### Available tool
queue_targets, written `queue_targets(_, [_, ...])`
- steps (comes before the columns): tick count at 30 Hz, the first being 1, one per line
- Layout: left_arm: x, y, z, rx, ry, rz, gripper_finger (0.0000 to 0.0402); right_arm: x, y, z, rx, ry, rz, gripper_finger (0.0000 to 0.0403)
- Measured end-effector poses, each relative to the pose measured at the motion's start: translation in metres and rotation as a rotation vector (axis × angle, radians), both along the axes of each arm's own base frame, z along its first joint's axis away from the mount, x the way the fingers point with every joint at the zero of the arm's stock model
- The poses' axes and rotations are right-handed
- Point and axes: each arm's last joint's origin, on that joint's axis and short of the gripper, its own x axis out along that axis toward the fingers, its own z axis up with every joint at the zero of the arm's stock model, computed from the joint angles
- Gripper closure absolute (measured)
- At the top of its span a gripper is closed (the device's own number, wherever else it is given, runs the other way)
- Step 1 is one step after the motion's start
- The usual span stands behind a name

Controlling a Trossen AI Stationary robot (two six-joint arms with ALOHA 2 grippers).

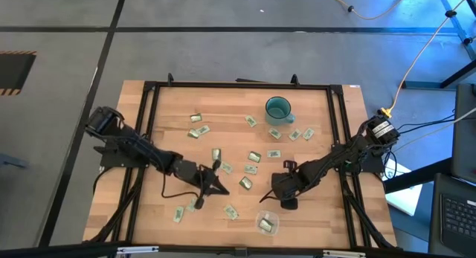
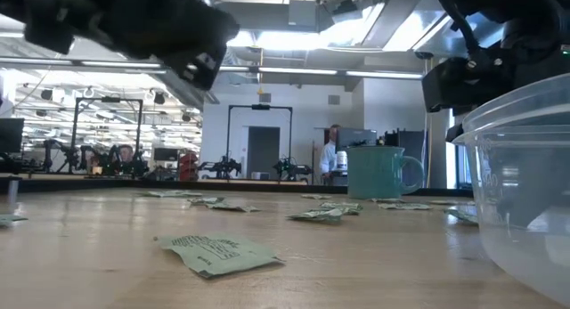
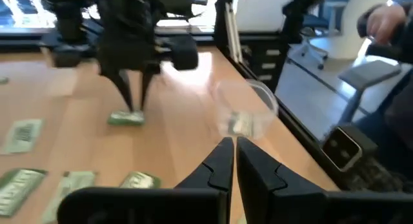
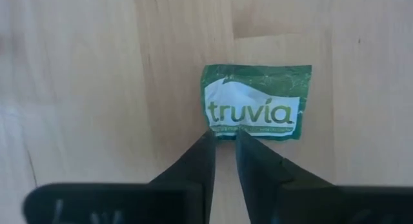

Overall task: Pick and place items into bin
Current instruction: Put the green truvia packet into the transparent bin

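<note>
Right pincer point(image 4: 222, 143): fingers drawn close together, a narrow gap left, tips at the near edge of one green-and-white packet point(image 4: 257, 102) marked "truvia". Packet lies flat on the worktop point(image 4: 77, 88). Cannot tell whether the edge is pinched yet or only touched. In the left wrist view the same pincer stands upright over that packet point(image 3: 126, 118), tips down on it.

Handling, as judged: packet is very light, thin, limp paper with loose fill. It offers no height to grip, so the fingers must nip an edge or pinch up the middle. It is likely to slide on the smooth wood if pushed sideways, and may flop or swing once lifted. Not fragile, though a hard squeeze could crease it.

Left pincer point(image 3: 233, 161): closed, empty, hanging above the worktop near the middle-left, pointing toward the bin.

Bin point(image 1: 268, 222): clear tub at the front edge, just beside the right pincer point(image 1: 286, 201), with at least one packet already inside. Other packets lie scattered across the worktop; the teal mug point(image 1: 278, 108) stands well apart at the back.
</note>
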Motion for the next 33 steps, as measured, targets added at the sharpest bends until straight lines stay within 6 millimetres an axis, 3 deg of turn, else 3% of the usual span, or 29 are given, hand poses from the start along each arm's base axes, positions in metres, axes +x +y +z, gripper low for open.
queue_targets(8, [-0.001,-0.009,-0.016,0.064,0.033,0.032,0.0386,0.000,0.000,0.000,-0.001,0.003,-0.015,0.0395])
queue_targets(16, [-0.001,-0.009,-0.016,0.042,0.040,0.039,0.0386,0.003,0.002,0.008,-0.009,0.040,-0.012,0.0400])
queue_targets(22, [-0.003,-0.015,-0.016,0.021,0.048,0.021,0.0386,0.013,0.021,0.048,-0.020,0.055,0.049,0.0401])
queue_targets(28, [-0.004,-0.016,-0.016,0.071,0.030,0.019,0.0386,0.021,0.061,0.095,0.055,-0.095,0.149,0.0402])
queue_targets(33, [-0.004,-0.015,-0.016,0.077,0.027,0.041,0.0386,0.017,0.096,0.115,0.142,-0.245,0.225,0.0402])
